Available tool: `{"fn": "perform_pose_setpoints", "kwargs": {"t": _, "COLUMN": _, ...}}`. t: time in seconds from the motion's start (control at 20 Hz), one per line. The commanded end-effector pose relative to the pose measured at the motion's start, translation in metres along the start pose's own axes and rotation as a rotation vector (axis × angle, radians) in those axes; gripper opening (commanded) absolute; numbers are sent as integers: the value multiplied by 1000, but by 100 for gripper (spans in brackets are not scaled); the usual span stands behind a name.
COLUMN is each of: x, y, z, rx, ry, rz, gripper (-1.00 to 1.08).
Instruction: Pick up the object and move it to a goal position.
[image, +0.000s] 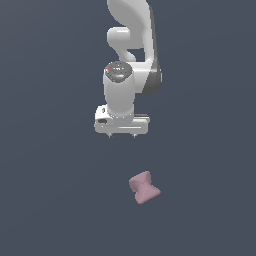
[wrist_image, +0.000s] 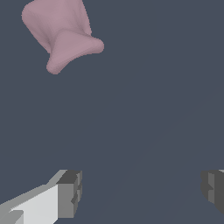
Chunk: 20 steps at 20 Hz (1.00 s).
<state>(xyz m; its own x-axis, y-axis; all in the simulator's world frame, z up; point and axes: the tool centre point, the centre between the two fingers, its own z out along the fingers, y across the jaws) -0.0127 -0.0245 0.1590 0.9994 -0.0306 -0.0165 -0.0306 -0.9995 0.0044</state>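
From my remote station: the arm (image: 131, 35) comes down from the top of the exterior view, its hand (image: 122, 136) pointing at the desk (image: 50, 200) with the fingers set wide apart. The object (image: 144, 187) lies on the desk below the hand in that view and slightly toward the exterior view's right, apart from it. In the wrist view the object (wrist_image: 61, 35) sits well clear of both fingertips (wrist_image: 70, 192), outside the gap between them, touching neither.
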Motion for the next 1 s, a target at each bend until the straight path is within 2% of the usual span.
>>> {"fn": "perform_pose_setpoints", "kwargs": {"t": 0.0, "x": 0, "y": 0, "z": 0, "rx": 0, "ry": 0, "rz": 0, "gripper": 100}}
{"fn": "perform_pose_setpoints", "kwargs": {"t": 0.55, "x": 0, "y": 0, "z": 0, "rx": 0, "ry": 0, "rz": 0, "gripper": 100}}
{"fn": "perform_pose_setpoints", "kwargs": {"t": 0.95, "x": 8, "y": -15, "z": -4, "rx": -2, "ry": 13, "rz": -10, "gripper": 100}}
